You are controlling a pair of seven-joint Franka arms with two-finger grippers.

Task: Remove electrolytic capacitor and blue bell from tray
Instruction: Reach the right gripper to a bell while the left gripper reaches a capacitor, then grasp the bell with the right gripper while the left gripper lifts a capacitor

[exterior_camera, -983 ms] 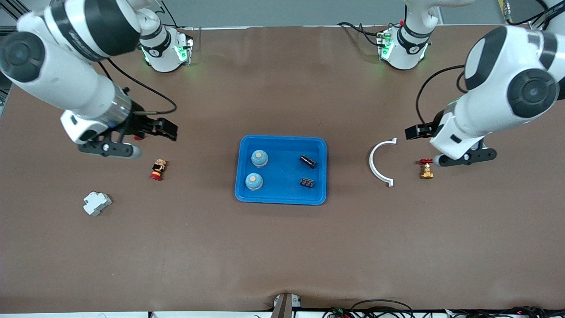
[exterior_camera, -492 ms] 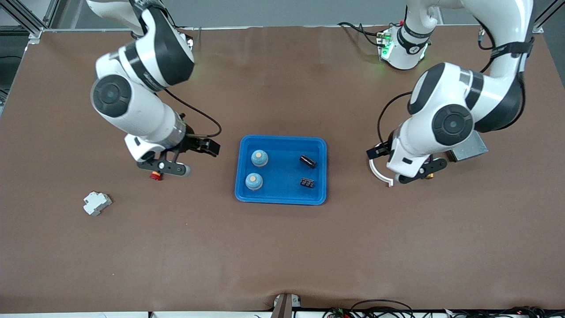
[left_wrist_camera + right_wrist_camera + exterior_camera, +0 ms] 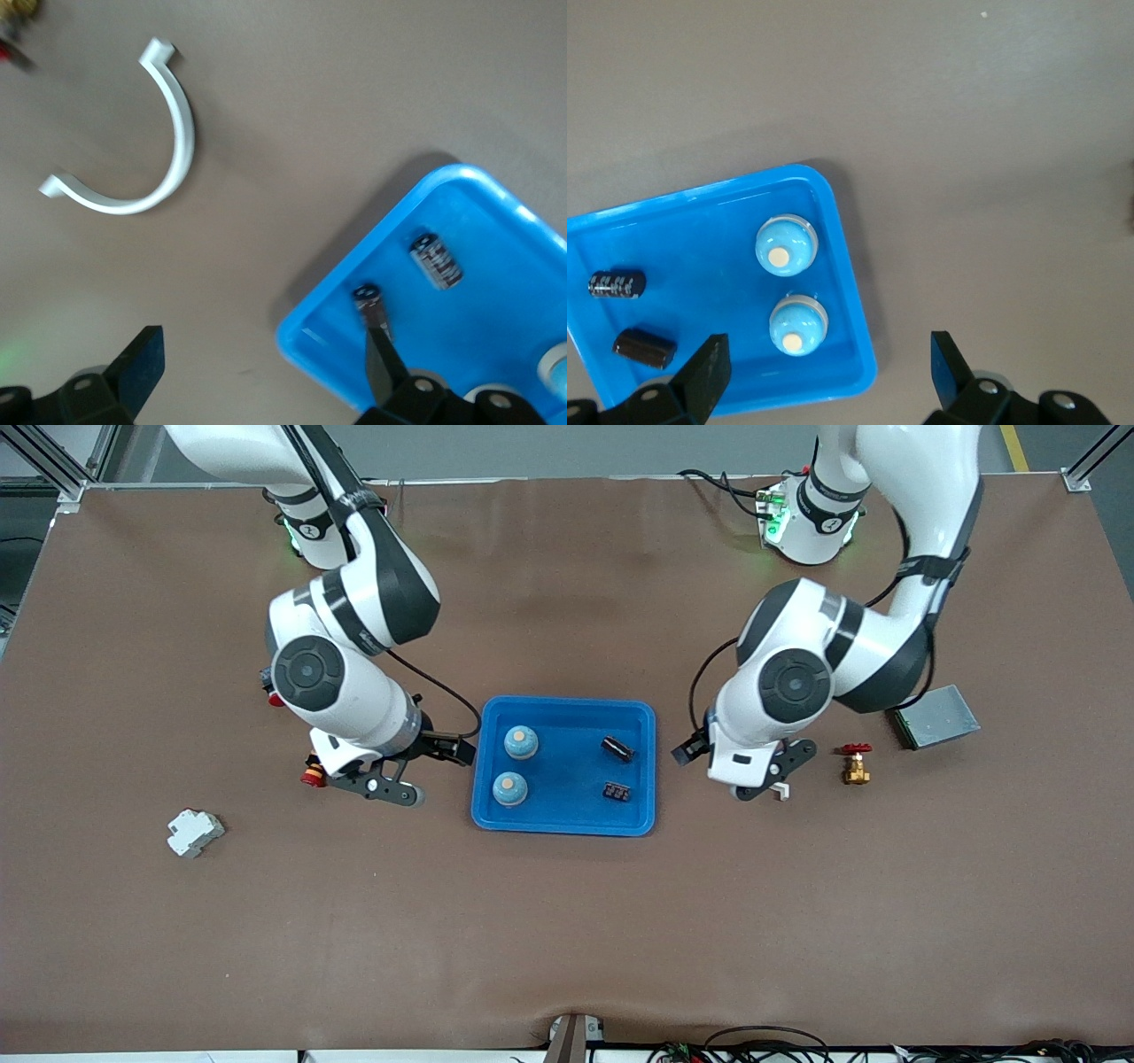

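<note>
A blue tray (image 3: 564, 822) sits at the middle of the brown table (image 3: 567, 921). In it lie four things: two blue bells and two black capacitors. The bells take the half toward the right arm's end; one bell (image 3: 521, 741) lies farther from the front camera, the other bell (image 3: 509, 787) nearer to it, and the two stand apart. The capacitors take the half toward the left arm's end; one capacitor (image 3: 618, 748) lies on its side farther from the front camera, the second capacitor (image 3: 617, 790) nearer.

The right gripper (image 3: 824, 367) hangs over the table at the tray's edge toward the right arm's end, fingers spread wide and holding nothing. The left gripper (image 3: 266, 367) hangs over the table at the tray's edge toward the left arm's end, likewise spread wide and empty.

A white curved clip (image 3: 142, 150) lies on the table under the left arm, beside the tray. A small brass valve (image 3: 855, 764) with a red handle lies farther toward the left arm's end, and a grey flat box (image 3: 936, 716) lies just past it. A red button (image 3: 311, 779) shows partly under the right arm. A white block (image 3: 194, 833) lies well apart from the tray, toward the right arm's end and nearer to the front camera.
</note>
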